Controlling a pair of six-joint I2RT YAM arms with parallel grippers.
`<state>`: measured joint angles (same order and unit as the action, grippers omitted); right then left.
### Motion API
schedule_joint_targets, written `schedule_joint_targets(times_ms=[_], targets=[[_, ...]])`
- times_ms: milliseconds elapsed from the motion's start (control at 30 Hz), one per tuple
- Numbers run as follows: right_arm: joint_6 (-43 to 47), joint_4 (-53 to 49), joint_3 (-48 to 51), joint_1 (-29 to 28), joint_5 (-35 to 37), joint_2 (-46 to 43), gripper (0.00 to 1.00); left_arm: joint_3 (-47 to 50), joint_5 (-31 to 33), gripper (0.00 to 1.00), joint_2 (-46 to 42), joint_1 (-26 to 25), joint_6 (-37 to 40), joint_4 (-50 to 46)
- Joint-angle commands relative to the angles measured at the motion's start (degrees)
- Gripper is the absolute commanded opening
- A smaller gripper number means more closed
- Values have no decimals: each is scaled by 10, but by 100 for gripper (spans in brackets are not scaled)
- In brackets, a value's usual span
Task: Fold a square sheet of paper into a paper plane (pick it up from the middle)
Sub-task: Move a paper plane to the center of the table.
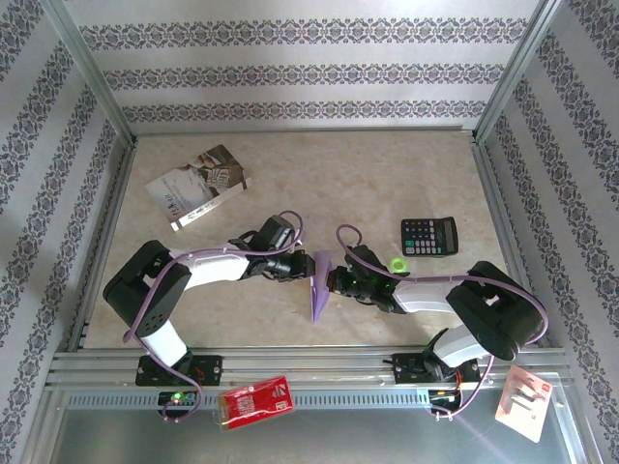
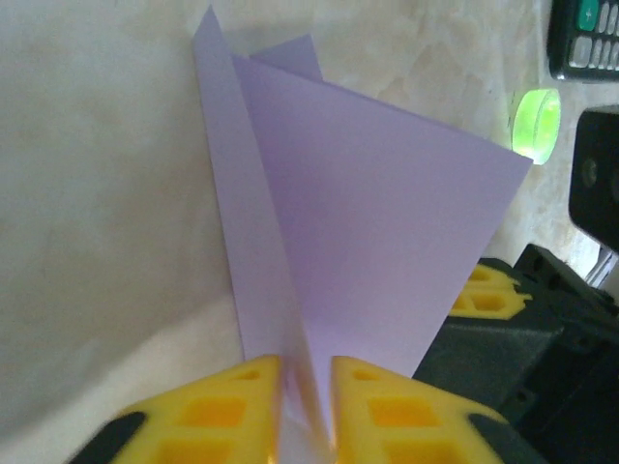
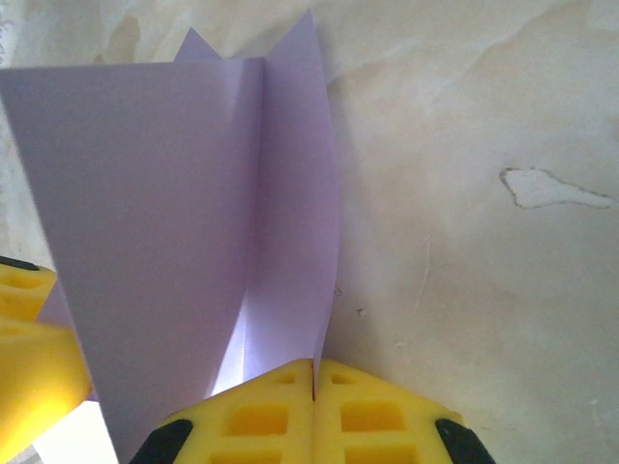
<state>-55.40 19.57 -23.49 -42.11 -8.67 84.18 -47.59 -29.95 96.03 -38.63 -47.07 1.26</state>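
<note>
The square sheet of paper [image 1: 320, 290], pale lilac and folded into a pointed shape with upright flaps, rests between my two grippers on the middle of the table. My left gripper [image 1: 308, 271] is closing on it from the left. In the left wrist view the yellow fingers [image 2: 222, 406] stand narrowly apart with the folded layers [image 2: 368, 242] between them. My right gripper [image 1: 334, 282] holds it from the right. In the right wrist view its jaws [image 3: 314, 372] are pressed together on one thin edge of the paper [image 3: 145, 193].
A grey-white printed booklet [image 1: 198, 184] lies at the back left. A black calculator [image 1: 429, 236] sits at the right, with a green ring [image 1: 397, 264] near the right arm. A red packet [image 1: 254, 401] and a pale card [image 1: 524, 398] rest by the near rail.
</note>
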Motion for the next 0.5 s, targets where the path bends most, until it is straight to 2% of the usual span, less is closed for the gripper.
schedule_joint_targets(times_ms=[0, 100, 200, 467], targets=[[-1, 3, 0, 5, 9, -3, 0, -3, 11, 10, 2, 3, 14, -18], [-2, -1, 1, 9, 17, -15, 0, 8, 3, 3, -2, 18, 7, -6], [0, -7, 2, 13, 22, -27, 0, 13, 2, 1, -9, 28, 6, -3], [4, -12, -9, 19, 20, -25, 0, 47, 2, 0, -27, 51, -17, 27]])
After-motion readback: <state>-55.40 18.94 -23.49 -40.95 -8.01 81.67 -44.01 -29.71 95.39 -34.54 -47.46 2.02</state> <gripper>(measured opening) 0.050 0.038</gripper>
